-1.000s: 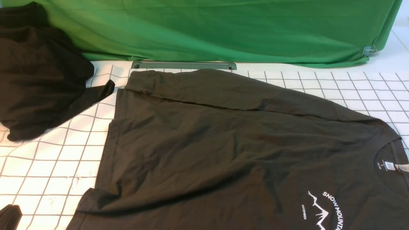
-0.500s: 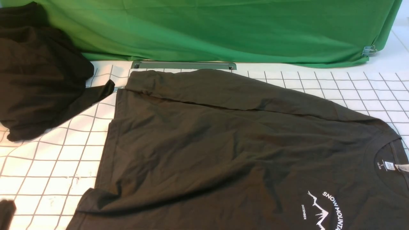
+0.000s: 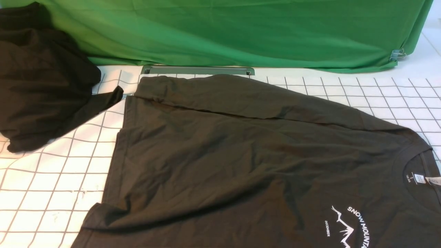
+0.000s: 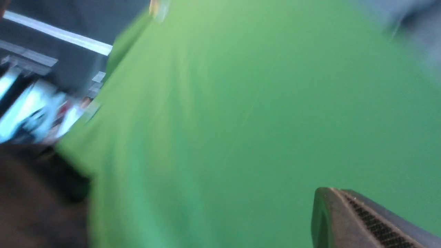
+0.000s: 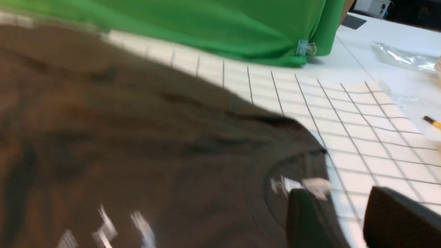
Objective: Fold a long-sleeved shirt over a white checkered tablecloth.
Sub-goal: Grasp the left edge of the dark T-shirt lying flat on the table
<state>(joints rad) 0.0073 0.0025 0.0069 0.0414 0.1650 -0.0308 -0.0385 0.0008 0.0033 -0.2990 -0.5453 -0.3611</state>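
1. Mostly flat, the long-sleeved shirt (image 3: 241,155) lies on the white checkered tablecloth (image 3: 51,179), collar toward the robot's right, hem toward its left.
2. The shirt's near side and the lower part of the "SNOW MOUNTAIN" print (image 3: 351,224) are cut off by the frame edge.
3. One sleeve lies folded along the shirt's far edge; the other is not visible.
4. Neck label (image 3: 418,178) is small, text unreadable.
5. Black garment (image 3: 41,86) is bunched far left, cut off by the frame; its tip is just beside the shirt's corner, contact unclear.
6. Green drape (image 3: 241,31) hangs behind; the grey strip (image 3: 198,70) at its foot is unidentifiable.
7. Left end effector (image 4: 330,213): view blurred, one finger in frame against green; fingers together, no grip seen.
8. Right end effector (image 5: 344,206): fingers apart, tablecloth showing between them, beside the collar, holding nothing; view blurred.
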